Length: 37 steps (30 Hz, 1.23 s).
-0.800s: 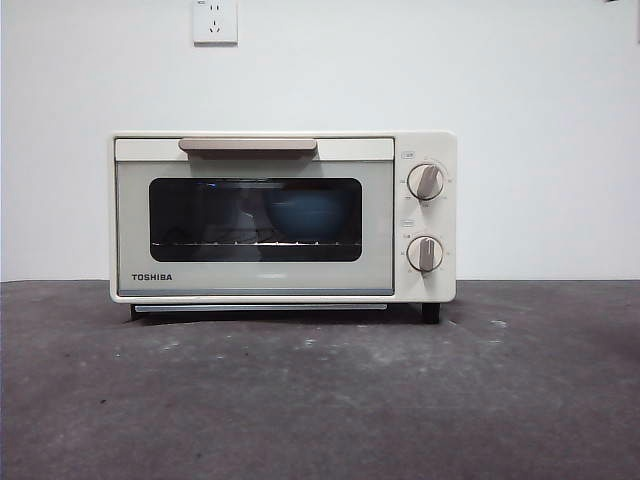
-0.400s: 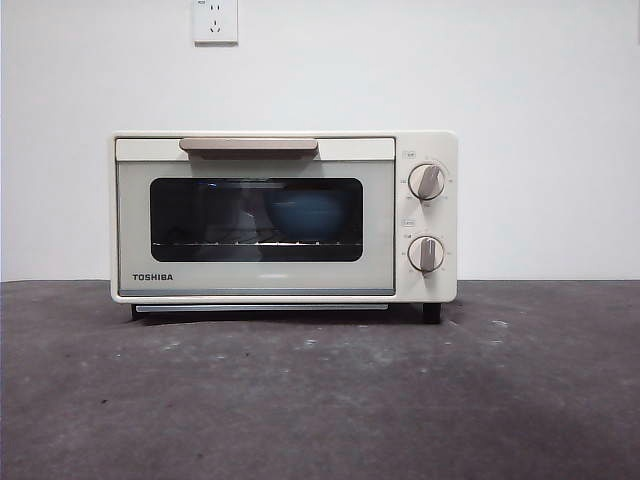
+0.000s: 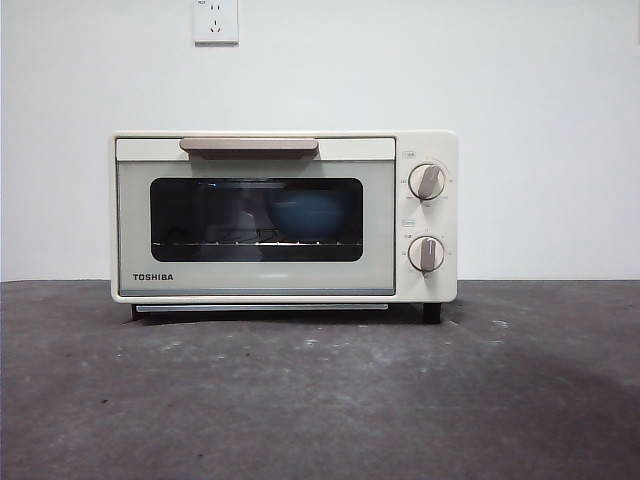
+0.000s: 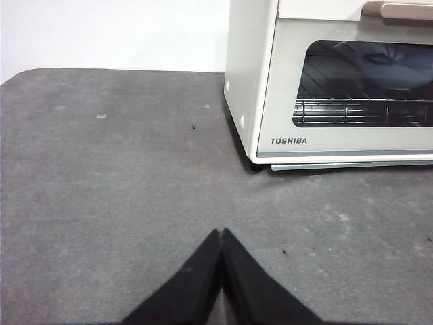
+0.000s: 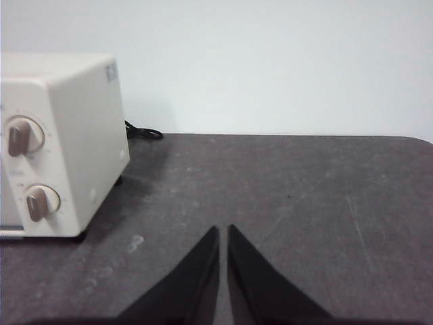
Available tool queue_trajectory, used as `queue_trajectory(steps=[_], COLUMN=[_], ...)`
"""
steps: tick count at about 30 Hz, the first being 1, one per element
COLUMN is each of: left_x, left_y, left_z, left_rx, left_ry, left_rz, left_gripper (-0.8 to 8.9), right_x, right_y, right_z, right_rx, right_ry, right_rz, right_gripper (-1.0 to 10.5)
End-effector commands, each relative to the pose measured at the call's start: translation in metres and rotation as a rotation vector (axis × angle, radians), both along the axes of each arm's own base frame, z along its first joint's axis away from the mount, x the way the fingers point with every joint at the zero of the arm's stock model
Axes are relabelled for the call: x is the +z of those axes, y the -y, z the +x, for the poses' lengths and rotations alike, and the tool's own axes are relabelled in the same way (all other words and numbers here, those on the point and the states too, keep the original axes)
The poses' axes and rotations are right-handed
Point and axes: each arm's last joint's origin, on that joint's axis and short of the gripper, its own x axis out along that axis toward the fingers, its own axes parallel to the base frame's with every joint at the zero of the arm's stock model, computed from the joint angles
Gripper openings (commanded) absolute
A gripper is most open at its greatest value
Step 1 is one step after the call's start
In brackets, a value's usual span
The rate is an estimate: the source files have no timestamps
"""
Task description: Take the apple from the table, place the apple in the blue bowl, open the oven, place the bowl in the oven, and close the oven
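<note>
Front view showed the oven (image 3: 284, 217) standing on the table (image 3: 320, 400) with its door shut. The blue bowl (image 3: 303, 217) sat on the rack behind the dark glass. The apple could not be made out through the window; it is judged to lie in the bowl.

Left to right, the units stood as follows.

1. The left gripper (image 4: 221, 233) hung low over bare table, jaws closed tip to tip and holding nothing. The oven lay ahead of it and off to its right. The beige handle (image 4: 406, 10) ran crosswise along the top of the door, well apart from the tips.

2. The oven door was closed flush, with the bowl inside.

3. The right gripper (image 5: 222, 230) hung over bare table, jaws drawn nearly together with a thin slit between them, empty. The oven lay ahead of it and off to its left, knob side (image 5: 26, 135) facing it.

Neither gripper touched the oven. Judged from this layout, every step of the task appeared complete. Should the door need further seating, the left gripper faced it more squarely.
</note>
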Motion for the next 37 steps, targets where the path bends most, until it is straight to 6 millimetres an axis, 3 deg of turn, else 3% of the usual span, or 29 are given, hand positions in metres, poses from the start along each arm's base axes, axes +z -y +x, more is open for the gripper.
queue_trajectory(steps=[1, 13, 37], left_x=[-0.008, -0.008, -0.008], left_y=[0.000, 0.000, 0.000], left_z=[0.001, 0.001, 0.001], left_rx=[0.001, 0.001, 0.001], left_ry=[-0.017, -0.017, -0.017], left_rz=[-0.004, -0.004, -0.004], left_gripper=[0.07, 0.07, 0.08], right_x=[-0.007, -0.044, -0.042], right_y=[0.000, 0.000, 0.000], right_z=[0.000, 0.001, 0.002], right_rx=[0.000, -0.001, -0.014], right_ry=[0.010, -0.167, -0.148], right_rz=[-0.009, 0.023, 0.066], right_gripper=[0.0, 0.0, 0.0])
